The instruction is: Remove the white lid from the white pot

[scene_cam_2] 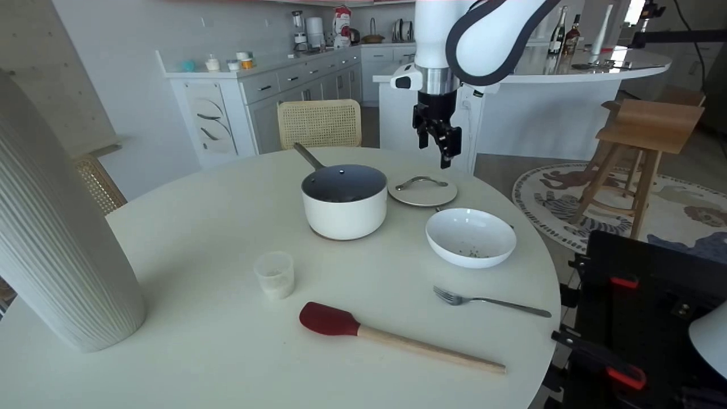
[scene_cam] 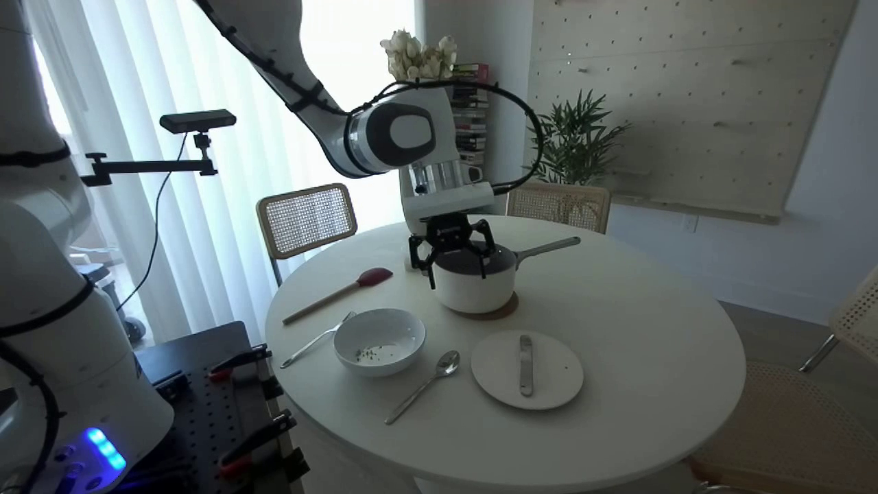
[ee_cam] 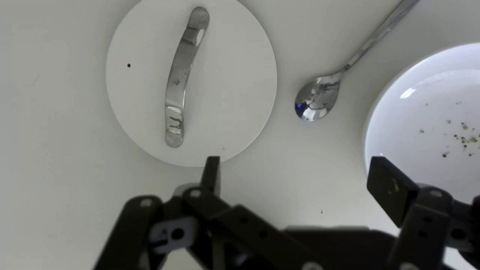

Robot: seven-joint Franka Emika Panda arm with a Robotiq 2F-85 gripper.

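In your wrist view, the flat round white lid (ee_cam: 221,86) with curved metal handle (ee_cam: 175,86) lies upper left on the pale counter (ee_cam: 56,168), its top edge cropped; the frame's right edge crops a glossy white bowl (ee_cam: 401,108). Your black 2-fingered tool (ee_cam: 295,163) is spread wide. In an exterior view it partly hides the squat white saucepan (scene_cam: 477,295) near centre.

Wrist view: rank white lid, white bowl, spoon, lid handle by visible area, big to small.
1. White lid, slightly cropped at the top.
2. White bowl, cropped at the right, so its whole size against the lid is unsure.
3. Spoon and lid handle: too alike to rank; the spoon runs out of frame.
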